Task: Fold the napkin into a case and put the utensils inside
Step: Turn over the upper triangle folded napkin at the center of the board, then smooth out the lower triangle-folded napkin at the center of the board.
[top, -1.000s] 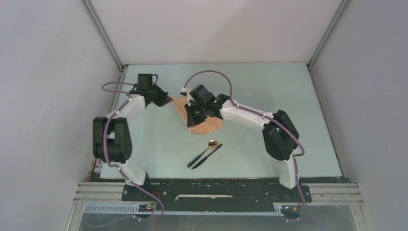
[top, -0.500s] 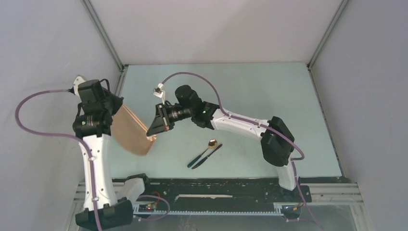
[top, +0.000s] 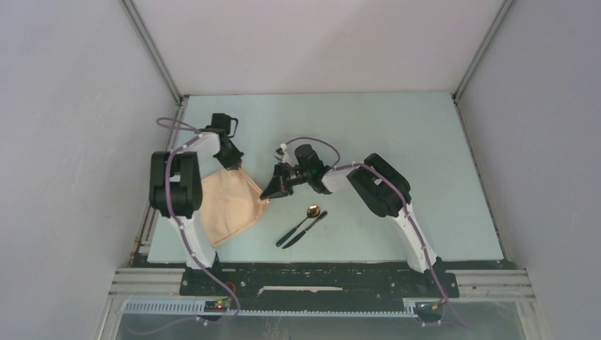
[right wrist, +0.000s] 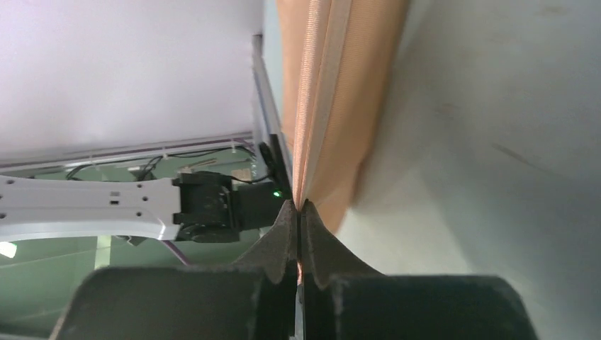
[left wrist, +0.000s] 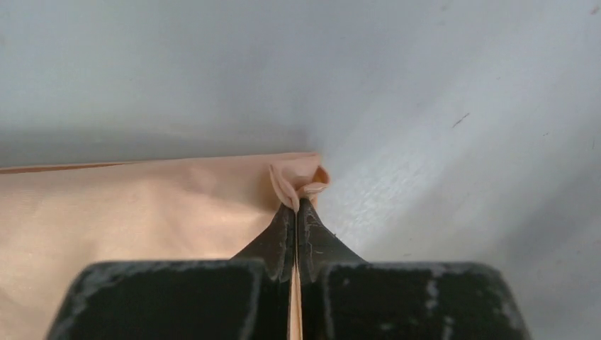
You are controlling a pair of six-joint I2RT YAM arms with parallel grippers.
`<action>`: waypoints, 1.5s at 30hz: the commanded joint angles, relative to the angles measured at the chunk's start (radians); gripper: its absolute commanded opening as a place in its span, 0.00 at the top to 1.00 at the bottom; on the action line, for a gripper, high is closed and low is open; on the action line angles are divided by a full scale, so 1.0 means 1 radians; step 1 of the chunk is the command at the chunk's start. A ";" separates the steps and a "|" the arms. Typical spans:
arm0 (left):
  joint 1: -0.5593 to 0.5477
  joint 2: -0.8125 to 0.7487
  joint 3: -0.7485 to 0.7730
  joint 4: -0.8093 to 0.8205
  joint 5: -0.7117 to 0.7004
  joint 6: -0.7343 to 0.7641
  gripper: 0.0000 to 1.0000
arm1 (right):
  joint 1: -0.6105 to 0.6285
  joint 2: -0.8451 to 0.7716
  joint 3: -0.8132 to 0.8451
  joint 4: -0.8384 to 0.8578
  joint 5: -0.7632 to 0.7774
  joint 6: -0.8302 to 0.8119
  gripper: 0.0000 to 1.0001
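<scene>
**Two robot arms gripping a peach napkin by its corners**

Seen from above, a peach-tan napkin (top: 228, 207) was spread over the left side of a pale tabletop (top: 397, 134). The left fingers (top: 233, 163) were clenched on its far corner. The right fingers (top: 270, 193) were clenched on its right corner, so the cloth stretched between the two.

In the left wrist view, the two dark fingers (left wrist: 280, 237) were pressed together, with a small curl of napkin (left wrist: 142, 212) bunched at their tips just above the tabletop. In the right wrist view, the fingers (right wrist: 283, 237) were pressed together on a thin edge of the napkin (right wrist: 340, 106) (its layers showed as fine parallel lines).

Near the napkin's right corner, but apart from it, a spoon (top: 300, 224) with a gold bowl and a slim dark knife (top: 307, 229) lay side by side at a slant. Their handles pointed toward the near edge, and neither was held.
</scene>
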 commanded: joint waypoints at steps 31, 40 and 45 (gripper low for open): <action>-0.128 -0.539 -0.144 -0.056 0.140 0.136 0.17 | 0.049 -0.330 0.127 -0.960 0.546 -0.695 0.32; -0.128 -0.797 -0.328 -0.133 0.160 0.148 0.16 | 0.088 -0.237 0.186 -0.995 0.569 -0.658 0.60; -0.128 -0.855 -0.342 -0.114 0.176 0.128 0.16 | 0.089 -0.223 0.185 -1.020 0.594 -0.682 0.46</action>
